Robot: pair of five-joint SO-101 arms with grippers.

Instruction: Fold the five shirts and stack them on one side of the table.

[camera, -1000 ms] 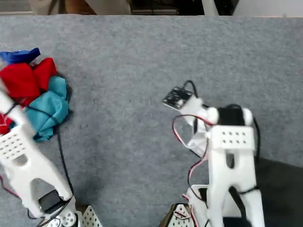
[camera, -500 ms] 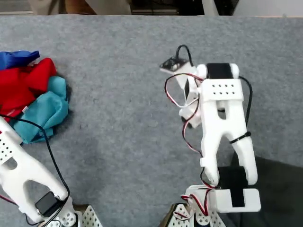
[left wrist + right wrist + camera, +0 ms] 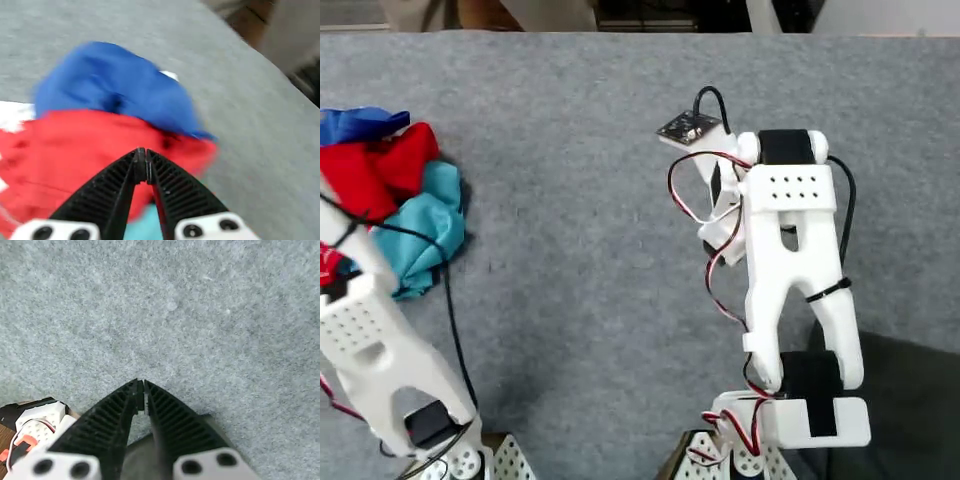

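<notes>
A crumpled pile of shirts lies at the table's left edge: a blue shirt [image 3: 360,122] at the back, a red shirt [image 3: 375,170] in the middle, a teal shirt [image 3: 425,230] in front. The left wrist view looks down on the blue shirt [image 3: 120,95] and the red shirt [image 3: 75,150], with a bit of teal low between the fingers. My left gripper [image 3: 141,160] hangs shut and empty well above the red shirt. Over bare grey cloth near the table's middle, my right gripper [image 3: 140,387] is shut and empty; its arm [image 3: 790,250] stands there.
The grey felt table [image 3: 570,300] stretches wide between the pile and the right arm. A dark cloth [image 3: 910,400] lies at the front right corner. A black cable [image 3: 450,320] runs from the left arm [image 3: 370,350] across the table's front left.
The right arm has swung out from its folded pose toward the table's middle, then held. The left arm pulled back, then came forward again over the shirt pile.
</notes>
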